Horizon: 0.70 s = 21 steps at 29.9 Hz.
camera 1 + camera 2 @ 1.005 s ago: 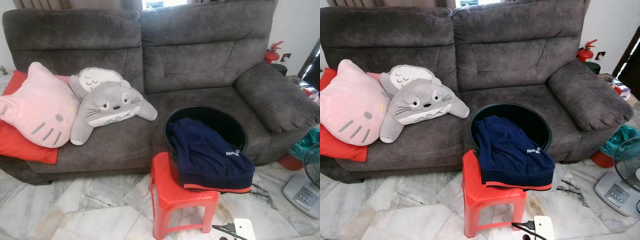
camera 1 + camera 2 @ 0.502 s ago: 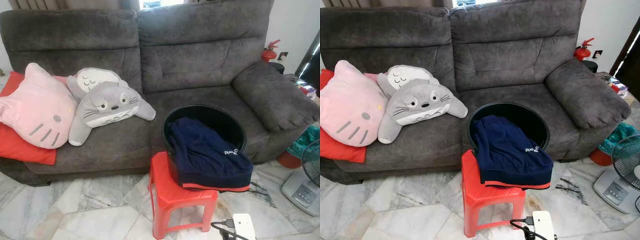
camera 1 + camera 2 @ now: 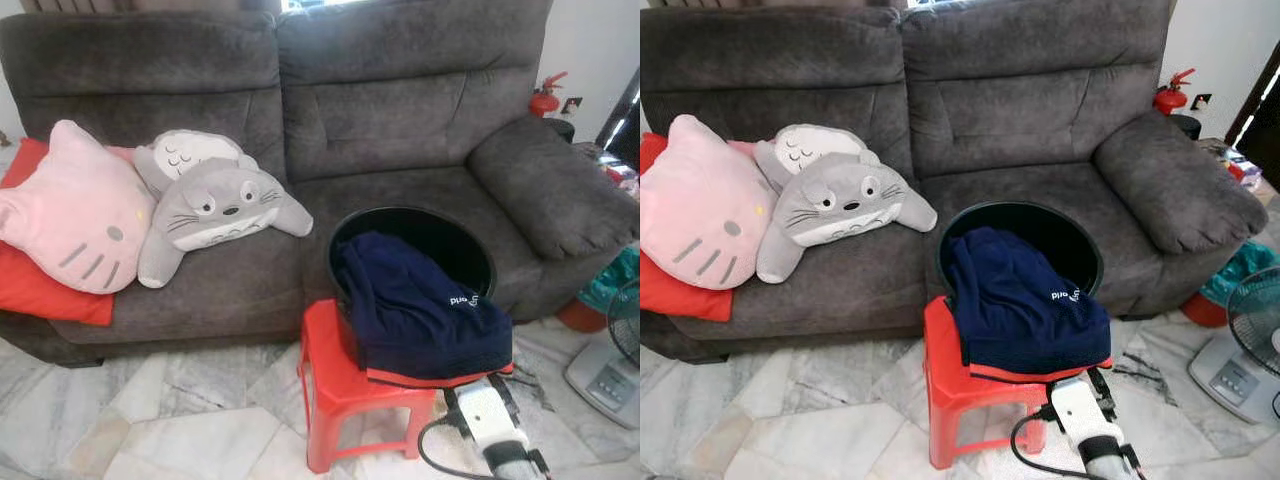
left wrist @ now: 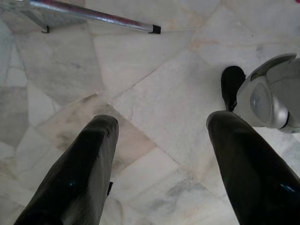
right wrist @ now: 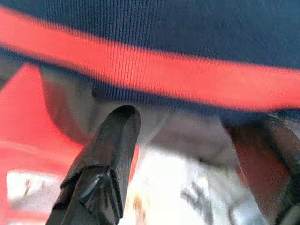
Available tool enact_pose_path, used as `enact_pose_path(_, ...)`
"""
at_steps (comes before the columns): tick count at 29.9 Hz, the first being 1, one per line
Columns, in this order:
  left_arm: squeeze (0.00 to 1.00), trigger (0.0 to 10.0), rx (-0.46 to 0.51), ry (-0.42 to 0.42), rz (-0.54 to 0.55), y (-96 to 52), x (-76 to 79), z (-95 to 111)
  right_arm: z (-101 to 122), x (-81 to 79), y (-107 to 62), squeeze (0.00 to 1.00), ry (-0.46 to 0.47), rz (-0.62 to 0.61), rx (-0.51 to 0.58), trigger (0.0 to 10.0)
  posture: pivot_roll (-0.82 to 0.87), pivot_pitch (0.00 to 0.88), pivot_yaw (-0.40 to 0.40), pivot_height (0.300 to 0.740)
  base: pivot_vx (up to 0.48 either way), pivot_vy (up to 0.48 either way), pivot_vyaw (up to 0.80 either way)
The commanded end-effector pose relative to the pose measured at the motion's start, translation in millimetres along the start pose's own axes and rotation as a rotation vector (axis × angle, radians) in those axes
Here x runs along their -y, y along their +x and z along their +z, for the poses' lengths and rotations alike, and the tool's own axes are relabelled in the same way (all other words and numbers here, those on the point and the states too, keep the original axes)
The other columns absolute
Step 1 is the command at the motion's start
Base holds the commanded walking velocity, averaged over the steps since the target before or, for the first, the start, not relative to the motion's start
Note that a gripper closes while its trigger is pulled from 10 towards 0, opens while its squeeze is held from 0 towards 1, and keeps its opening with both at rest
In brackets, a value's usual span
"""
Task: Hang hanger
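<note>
Nearest, the left gripper (image 4: pixel 161 150) is hanging over the glossy, veined marble floor (image 3: pixel 150 420), its fingers (image 4: pixel 89 159) spread wide and gripping nothing. A thin metal rod (image 4: pixel 93 16) with a black end cap is lying on the tiles beyond it.

The right gripper (image 5: pixel 187 140) is reaching in low at the near right. Its shiny black fingers (image 5: pixel 112 140) are standing well apart with nothing between them. They're pointing at the ribbed red hem of the navy garment (image 3: pixel 420 310), which is touching them. A black cable (image 3: pixel 430 455) is looping beside that arm.

The garment is knit-looking and is draping out of a round black tub (image 3: pixel 440 225), spilling over its near rim. The tub is sitting on a red moulded plastic stool (image 3: pixel 335 385), just in front of the sofa (image 3: pixel 400 120).

As for the hanger, I can't tell where it is.

The sofa is plushy dark grey fabric. On its left seat a grey plush (image 3: pixel 220 205) is leaning against a pink cat-shaped cushion (image 3: pixel 75 215), with a red cushion (image 3: pixel 40 295) under that. A fan (image 3: pixel 610 365) is standing at the right edge, and a red extinguisher (image 3: pixel 545 98) is standing far right.
</note>
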<state>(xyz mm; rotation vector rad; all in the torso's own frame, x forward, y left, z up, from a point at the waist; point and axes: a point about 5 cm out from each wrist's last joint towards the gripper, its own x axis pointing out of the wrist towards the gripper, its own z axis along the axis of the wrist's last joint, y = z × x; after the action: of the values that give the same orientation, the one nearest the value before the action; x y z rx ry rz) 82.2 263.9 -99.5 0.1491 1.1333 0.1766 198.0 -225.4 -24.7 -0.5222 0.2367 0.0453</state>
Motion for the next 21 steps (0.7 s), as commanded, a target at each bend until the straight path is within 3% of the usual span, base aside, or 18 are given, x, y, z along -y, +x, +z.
enact_pose_path(1,0.0,10.0,-0.02,0.023,-0.014,0.6,7.7,-2,-1,-3.4,-3.6,0.0,0.078,0.019,-0.038,10.0,-0.15,0.0,0.034,0.74,0.0,0.0,0.0)
enact_pose_path(7,0.0,10.0,-0.02,0.028,-0.02,1.1,9.9,-1,-14,-8.4,-18.7,0.0,0.045,0.03,-0.102,10.0,-0.16,0.0,0.028,0.74,0.0,0.0,0.0)
enact_pose_path(21,0.0,10.0,-0.024,0.033,-0.019,-1.4,3.6,-7,-5,20.9,-31.3,0.0,-0.202,-0.149,-0.07,10.0,-0.18,0.0,0.03,0.74,0.0,0.0,0.0)
